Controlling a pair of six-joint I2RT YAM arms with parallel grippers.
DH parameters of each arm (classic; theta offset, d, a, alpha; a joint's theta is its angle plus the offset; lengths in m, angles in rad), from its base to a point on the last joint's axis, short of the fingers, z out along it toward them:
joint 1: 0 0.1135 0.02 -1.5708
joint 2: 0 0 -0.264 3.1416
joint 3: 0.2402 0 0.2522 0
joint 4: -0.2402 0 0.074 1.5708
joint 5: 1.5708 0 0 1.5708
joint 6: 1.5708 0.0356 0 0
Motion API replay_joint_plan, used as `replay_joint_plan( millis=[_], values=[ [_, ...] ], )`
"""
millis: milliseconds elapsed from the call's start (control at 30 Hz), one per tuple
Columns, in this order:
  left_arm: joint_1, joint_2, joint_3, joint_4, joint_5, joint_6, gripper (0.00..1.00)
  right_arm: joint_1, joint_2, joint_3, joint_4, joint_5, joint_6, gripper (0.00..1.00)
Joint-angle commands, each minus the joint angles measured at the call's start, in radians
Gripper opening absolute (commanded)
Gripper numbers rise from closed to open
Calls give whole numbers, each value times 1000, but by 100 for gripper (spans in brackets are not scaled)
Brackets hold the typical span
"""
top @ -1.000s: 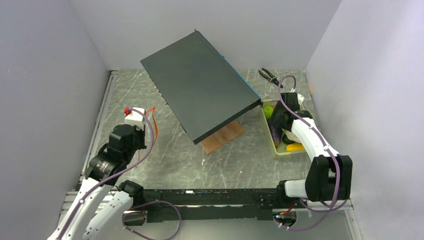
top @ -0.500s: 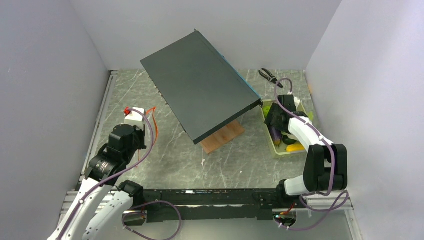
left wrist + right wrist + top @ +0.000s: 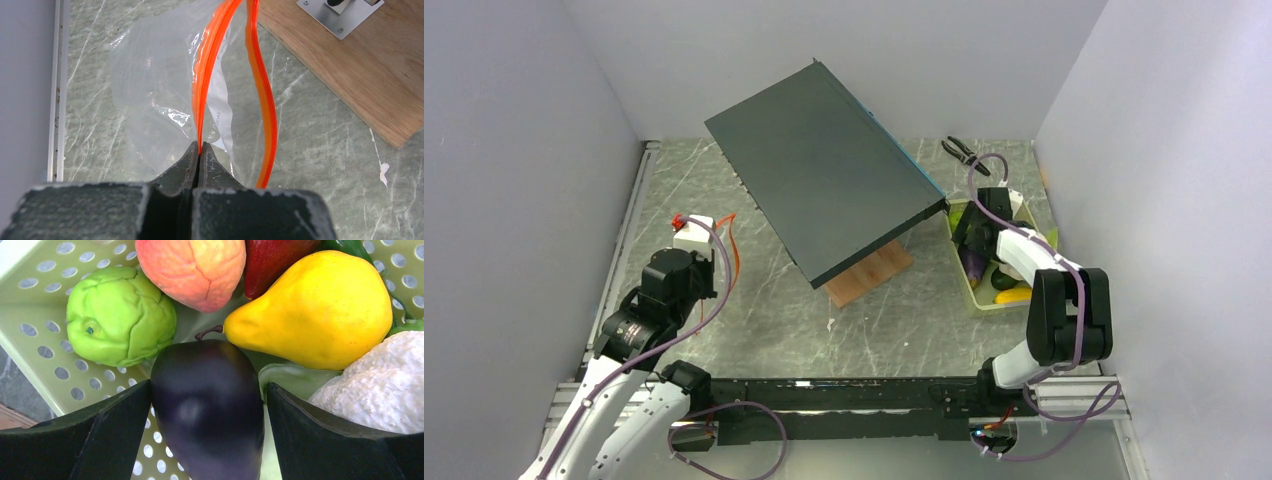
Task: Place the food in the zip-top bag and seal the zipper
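Surface: grey-green marbled table (image 3: pixel 774 320), pale walls on three sides.
Bag hold: left gripper (image 3: pixel 200 150) pressed together, pinching one lip of the thin orange-red zipper (image 3: pixel 267 107); the clear crinkly zip-top bag (image 3: pixel 150 85) lies at the table's left, well apart from the food.
Food reach: right gripper (image 3: pixel 207 387) spread, fingers either side of the glossy dark purple eggplant (image 3: pixel 205 405) in the pale green perforated tray (image 3: pixel 55 375).
Risk: the tapered eggplant may squirt out on closing; a finger may snag the crowding white cauliflower (image 3: pixel 380 380).
Writing: faint print on the bag, unreadable.
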Motion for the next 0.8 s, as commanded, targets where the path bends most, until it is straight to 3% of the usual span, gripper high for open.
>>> replay_joint_plan(
  millis=[0, 467, 767],
  values=[
    [3, -1, -7, 45, 11, -1, 0, 1, 47, -40, -78, -67, -18, 89],
    [3, -1, -7, 46, 16, -1, 0, 3, -295, -33, -282, -7, 48, 97],
    [3, 2, -7, 46, 22, -1, 0, 3, -432, -107, -272, -30, 71, 75]
  ],
)
